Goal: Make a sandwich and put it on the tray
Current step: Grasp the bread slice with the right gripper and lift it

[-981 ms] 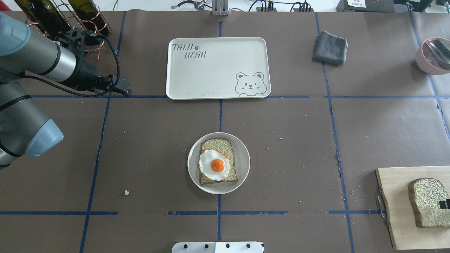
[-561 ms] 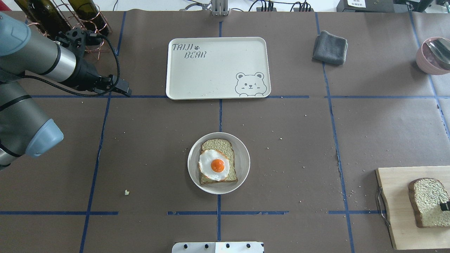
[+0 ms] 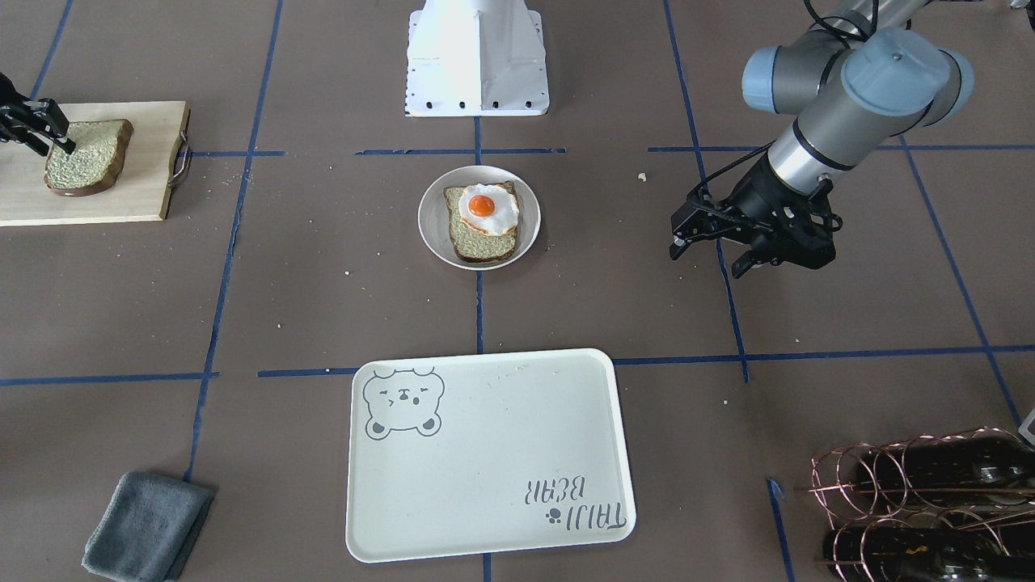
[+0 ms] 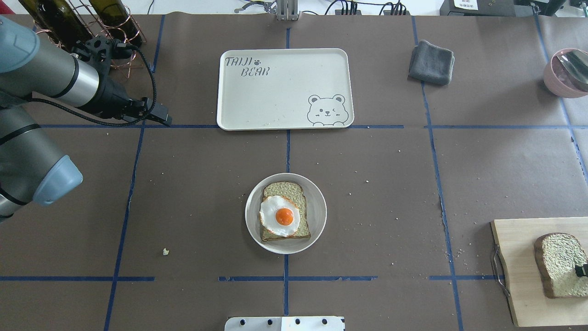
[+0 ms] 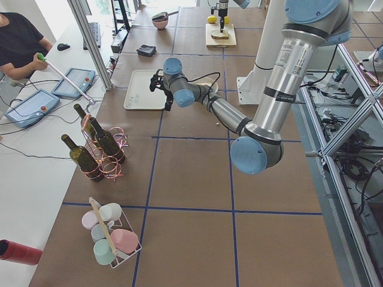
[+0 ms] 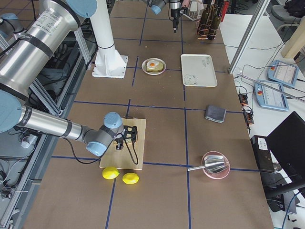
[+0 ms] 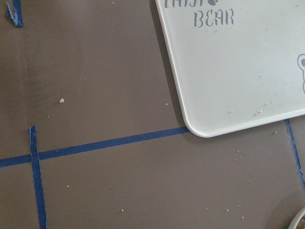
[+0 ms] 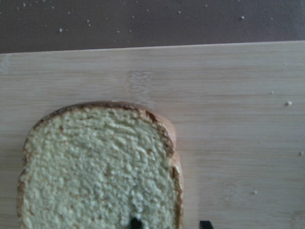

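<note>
A bread slice (image 4: 285, 189) with a fried egg (image 4: 280, 216) on top lies on a small round white plate (image 4: 317, 202) at the table's middle. The second bread slice (image 4: 558, 262) lies flat on the wooden cutting board (image 4: 514, 257) at the right. My right gripper (image 8: 170, 223) is over that slice (image 8: 95, 167), jaws apart, one fingertip (image 8: 136, 222) on the crumb and the other just past the crust. The cream bear tray (image 4: 285, 87) sits empty at the far middle. My left gripper (image 3: 711, 252) hovers open and empty left of the tray (image 7: 238, 71).
A grey folded cloth (image 4: 432, 62) lies right of the tray. A pink bowl with a metal scoop (image 4: 565, 73) is at the far right. Wine bottles in a copper rack (image 4: 78, 23) stand behind my left arm. Two lemons (image 6: 110, 173) lie beside the board.
The right fingertip has slid a little toward the slice's right edge. The left arm, plate and tray have not moved.
</note>
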Tool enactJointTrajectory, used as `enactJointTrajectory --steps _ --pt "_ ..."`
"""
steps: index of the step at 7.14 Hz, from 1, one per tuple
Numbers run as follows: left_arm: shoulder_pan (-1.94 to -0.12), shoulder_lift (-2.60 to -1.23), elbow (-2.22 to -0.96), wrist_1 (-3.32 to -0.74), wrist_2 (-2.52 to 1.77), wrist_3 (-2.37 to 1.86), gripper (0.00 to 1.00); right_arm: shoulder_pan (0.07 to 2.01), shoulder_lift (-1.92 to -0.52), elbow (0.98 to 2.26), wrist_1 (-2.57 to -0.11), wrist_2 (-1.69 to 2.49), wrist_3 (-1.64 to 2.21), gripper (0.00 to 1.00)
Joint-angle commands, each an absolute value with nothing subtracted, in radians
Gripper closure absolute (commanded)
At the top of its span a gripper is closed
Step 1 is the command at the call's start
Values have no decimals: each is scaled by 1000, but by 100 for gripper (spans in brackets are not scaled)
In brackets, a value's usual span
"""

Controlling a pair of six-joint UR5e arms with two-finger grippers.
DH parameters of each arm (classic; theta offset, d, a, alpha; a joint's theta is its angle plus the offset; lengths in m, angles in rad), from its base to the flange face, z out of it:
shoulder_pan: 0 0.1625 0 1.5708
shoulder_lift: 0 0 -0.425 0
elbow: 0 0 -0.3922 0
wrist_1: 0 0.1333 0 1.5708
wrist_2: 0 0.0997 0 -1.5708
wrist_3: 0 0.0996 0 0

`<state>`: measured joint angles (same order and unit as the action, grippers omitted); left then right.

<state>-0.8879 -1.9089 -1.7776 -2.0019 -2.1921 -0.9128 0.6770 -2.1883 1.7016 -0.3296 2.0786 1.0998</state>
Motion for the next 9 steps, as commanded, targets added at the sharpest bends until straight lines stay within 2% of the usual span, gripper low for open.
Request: enactJointTrajectory --steps 1,4,6,9 --pt "-888 -1908 -1778 -2002 -2192 -914 0 676 -2189 1701 -330 2079 1100 100" --pt "-890 -1908 -1789 -2002 -2191 -916 0 681 -2187 1721 -327 2080 1100 100" --pt "-891 -1908 -1793 -2002 -2191 -916 0 690 -2194 1807 -325 2088 1101 100" --pt "-890 -1905 -1787 -2002 -2192 -914 0 872 -2131 1903 -331 2242 1111 100"
